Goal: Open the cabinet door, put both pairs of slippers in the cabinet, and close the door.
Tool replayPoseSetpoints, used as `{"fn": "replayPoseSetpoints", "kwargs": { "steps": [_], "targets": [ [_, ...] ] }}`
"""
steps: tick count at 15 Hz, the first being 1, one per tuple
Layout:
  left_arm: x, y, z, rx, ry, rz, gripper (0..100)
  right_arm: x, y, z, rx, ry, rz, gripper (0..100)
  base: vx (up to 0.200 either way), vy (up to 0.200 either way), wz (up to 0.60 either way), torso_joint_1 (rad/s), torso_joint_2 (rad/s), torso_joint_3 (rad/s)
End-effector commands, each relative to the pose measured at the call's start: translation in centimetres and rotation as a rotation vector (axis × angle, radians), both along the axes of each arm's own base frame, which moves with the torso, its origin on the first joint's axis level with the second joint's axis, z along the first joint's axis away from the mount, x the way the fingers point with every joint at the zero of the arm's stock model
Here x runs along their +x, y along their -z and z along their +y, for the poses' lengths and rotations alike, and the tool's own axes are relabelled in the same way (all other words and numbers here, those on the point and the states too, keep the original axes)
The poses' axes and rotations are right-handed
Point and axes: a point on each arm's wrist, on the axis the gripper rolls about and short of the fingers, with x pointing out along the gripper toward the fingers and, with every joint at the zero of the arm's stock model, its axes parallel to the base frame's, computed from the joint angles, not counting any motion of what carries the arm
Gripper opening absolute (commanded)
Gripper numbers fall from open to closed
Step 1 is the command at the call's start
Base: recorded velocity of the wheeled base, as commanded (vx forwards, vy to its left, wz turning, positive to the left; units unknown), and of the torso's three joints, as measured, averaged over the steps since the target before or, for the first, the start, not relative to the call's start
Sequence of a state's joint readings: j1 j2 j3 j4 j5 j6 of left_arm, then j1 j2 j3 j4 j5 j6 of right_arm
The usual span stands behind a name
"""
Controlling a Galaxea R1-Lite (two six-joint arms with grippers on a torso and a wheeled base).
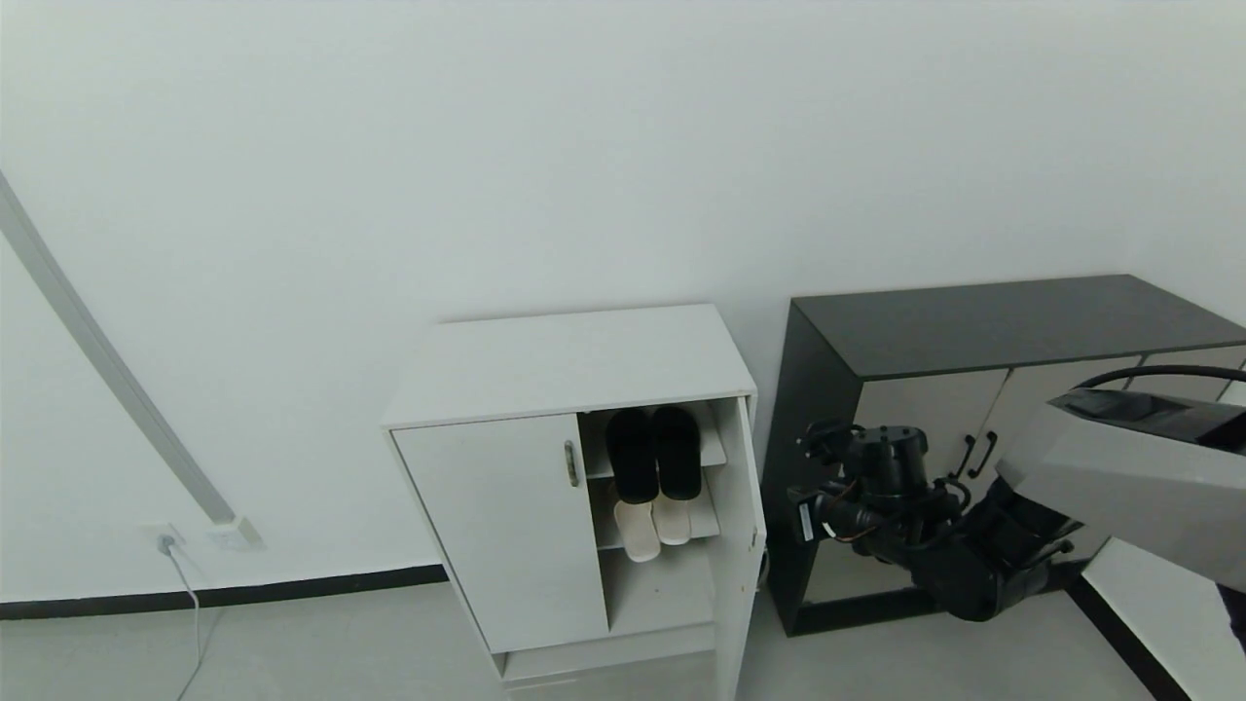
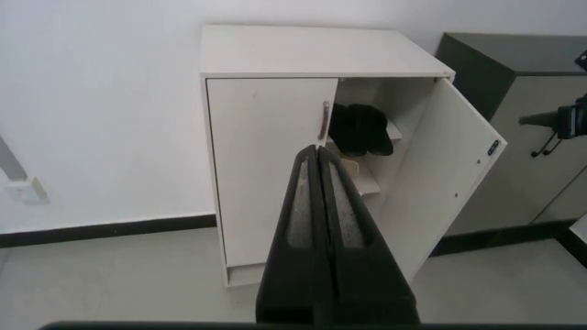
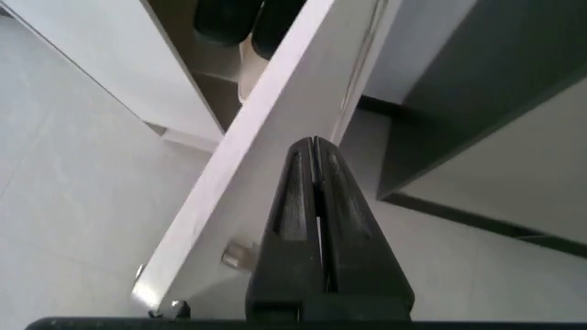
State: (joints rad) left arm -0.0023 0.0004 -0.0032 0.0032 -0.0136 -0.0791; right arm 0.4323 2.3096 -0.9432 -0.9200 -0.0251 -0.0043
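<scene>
We've got both pairs inside the boxy matte-white cabinet (image 1: 569, 365): smooth black slippers (image 1: 654, 453) on the upper shelf, cream slippers (image 1: 654, 526) poking over the edge of the shelf below. The flat door (image 1: 735, 545) hangs open. Left gripper (image 2: 318, 151) and right gripper (image 3: 314, 145) are clenched on nothing.

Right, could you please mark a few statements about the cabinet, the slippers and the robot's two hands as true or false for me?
1. The cabinet has its right door open and its left door shut. True.
2. The black slippers and the white slippers are both inside the cabinet. True.
3. The white slippers sit on the shelf above the black slippers. False: the black slippers are on the upper shelf, and the white slippers are on the shelf below.
4. The left hand and the right hand are both wide open. False: both are shut, with nothing in them.
</scene>
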Motion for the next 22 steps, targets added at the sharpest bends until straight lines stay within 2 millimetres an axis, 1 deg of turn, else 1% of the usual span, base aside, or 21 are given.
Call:
{"fn": "replayPoseSetpoints", "kwargs": {
  "steps": [1,3,5,7,8,9,10,11,12,14,15,16,17,18,20,21,22],
  "targets": [
    [0.0,0.0,0.0,-0.001,-0.001,0.001,0,1.5,2.7,1.1,-0.008,-0.011,0.022,0,0.0,0.0,0.0,0.0,0.0,0.0],
    [0.0,0.0,0.0,-0.001,-0.001,0.001,0,2.2,2.6,2.1,0.004,-0.029,0.0,0,0.0,0.0,0.0,0.0,0.0,0.0],
    [0.0,0.0,0.0,-0.001,-0.001,0.001,0,2.7,2.2,3.8,0.015,-0.057,-0.008,0,0.0,0.0,0.0,0.0,0.0,0.0],
    [0.0,0.0,0.0,-0.001,-0.001,0.001,0,3.2,1.4,6.0,0.058,-0.09,-0.046,0,0.0,0.0,0.0,0.0,0.0,0.0],
    [0.0,0.0,0.0,-0.001,-0.001,0.001,0,3.2,0.9,6.9,0.083,-0.102,-0.06,0,0.0,0.0,0.0,0.0,0.0,0.0],
    [0.0,0.0,0.0,-0.001,-0.001,0.001,0,3.1,0.7,7.4,0.103,-0.109,-0.065,0,0.0,0.0,0.0,0.0,0.0,0.0],
    [0.0,0.0,0.0,-0.001,-0.001,0.001,0,2.9,0.1,7.8,0.139,-0.109,-0.07,0,0.0,0.0,0.0,0.0,0.0,0.0],
    [0.0,0.0,0.0,-0.001,-0.001,0.001,0,2.4,-1.0,8.3,0.21,-0.104,-0.087,0,0.0,0.0,0.0,0.0,0.0,0.0],
    [0.0,0.0,0.0,-0.001,-0.001,0.001,0,1.6,-2.7,8.5,0.282,-0.105,-0.105,0,0.0,0.0,0.0,0.0,0.0,0.0],
    [0.0,0.0,0.0,-0.002,-0.002,0.001,0,-1.2,-4.6,7.1,0.321,-0.204,-0.076,0,0.0,0.0,0.0,0.0,0.0,0.0],
    [0.0,0.0,0.0,-0.002,-0.002,0.001,0,-2.5,-4.7,6.4,0.322,-0.249,-0.054,0,0.0,0.0,0.0,0.0,0.0,0.0],
    [0.0,0.0,0.0,-0.002,-0.002,0.0,0,-4.4,-4.0,5.1,0.279,-0.286,-0.027,0,0.0,0.0,0.0,0.0,0.0,0.0],
    [0.0,0.0,0.0,-0.002,-0.002,0.001,0,-5.2,-3.2,4.5,0.242,-0.297,-0.021,0,0.0,0.0,0.0,0.0,0.0,0.0],
    [0.0,0.0,0.0,-0.002,-0.002,0.001,0,-6.5,-2.2,3.7,0.2,-0.319,-0.042,0,0.0,0.0,0.0,0.0,0.0,0.0],
    [0.0,0.0,0.0,0.001,-0.001,0.001,0,-7.9,-1.0,3.2,0.177,-0.335,-0.037,0,0.0,0.0,0.0,0.0,0.0,0.0],
    [0.0,0.0,0.0,-0.001,-0.001,0.001,0,-8.3,-0.6,3.0,0.163,-0.336,-0.022,0,0.0,0.0,0.0,0.0,0.0,0.0],
    [0.0,0.0,0.0,0.001,-0.001,0.001,0,-8.4,-0.1,2.9,0.153,-0.337,-0.011,0,0.2,0.0,0.0,-0.002,0.0,0.002]
  ]
}}
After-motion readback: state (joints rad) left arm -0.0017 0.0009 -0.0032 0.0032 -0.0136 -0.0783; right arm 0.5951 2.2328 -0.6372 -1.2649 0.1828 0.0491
